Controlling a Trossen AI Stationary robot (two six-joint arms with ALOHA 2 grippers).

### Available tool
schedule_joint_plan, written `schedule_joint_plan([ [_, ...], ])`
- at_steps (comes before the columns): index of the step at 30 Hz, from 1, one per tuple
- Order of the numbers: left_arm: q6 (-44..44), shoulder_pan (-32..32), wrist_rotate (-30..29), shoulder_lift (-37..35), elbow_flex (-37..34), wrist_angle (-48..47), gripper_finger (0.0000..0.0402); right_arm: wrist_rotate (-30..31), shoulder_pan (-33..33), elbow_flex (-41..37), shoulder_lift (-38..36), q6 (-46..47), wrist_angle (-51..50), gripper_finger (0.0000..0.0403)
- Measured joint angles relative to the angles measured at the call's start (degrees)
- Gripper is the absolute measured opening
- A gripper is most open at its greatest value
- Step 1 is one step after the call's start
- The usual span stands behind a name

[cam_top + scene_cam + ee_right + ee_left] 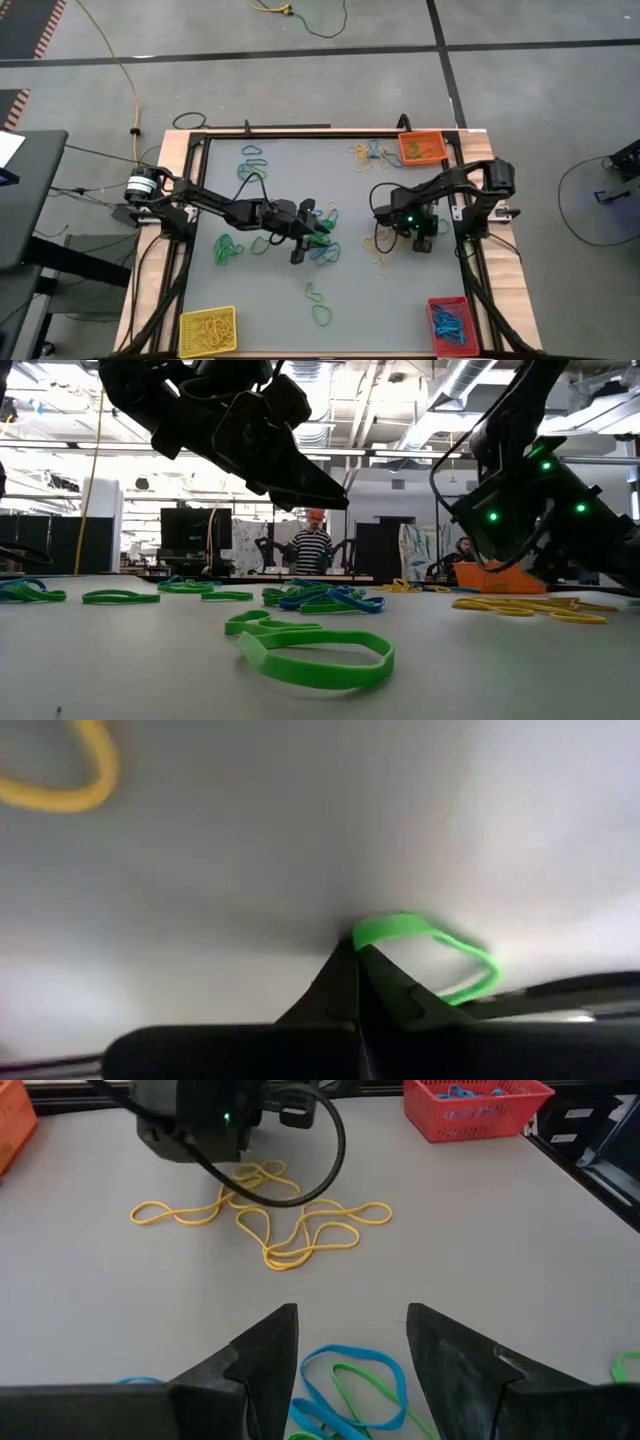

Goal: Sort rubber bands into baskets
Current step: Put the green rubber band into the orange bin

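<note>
A grey concrete floor (pixel 300 90) with dark seams surrounds the wooden-framed table (pixel 185 150). Beyond the table, a person in a striped shirt (pixel 313 547) stands under ceiling ducts (pixel 470 375).

A flat grey table top (pixel 290 300) framed in pale wood is seen. On it are scattered thin green, blue and yellow rubber bands (pixel 322 315). At three corners are set small plastic baskets: yellow (pixel 207 330), orange (pixel 421 147) and red (pixel 449 324).
</note>
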Motion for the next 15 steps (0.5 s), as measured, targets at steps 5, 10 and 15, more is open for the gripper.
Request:
schedule_joint_plan([
  [5,0.0,0.0,0.0,0.0,0.0,0.0,0.0178,4.0,0.0,0.9,-5.5,5.1,-3.3,0.0018],
  [10,0.3,0.0,0.0,0.0,0.0,0.0,0.0178,4.0,0.0,4.0,-14.0,9.1,-3.2,0.0018],
  [15,0.7,0.0,-0.1,0.0,0.0,0.1,0.0178,9.0,-0.7,7.8,-21.6,12.9,-0.9,0.0017],
])
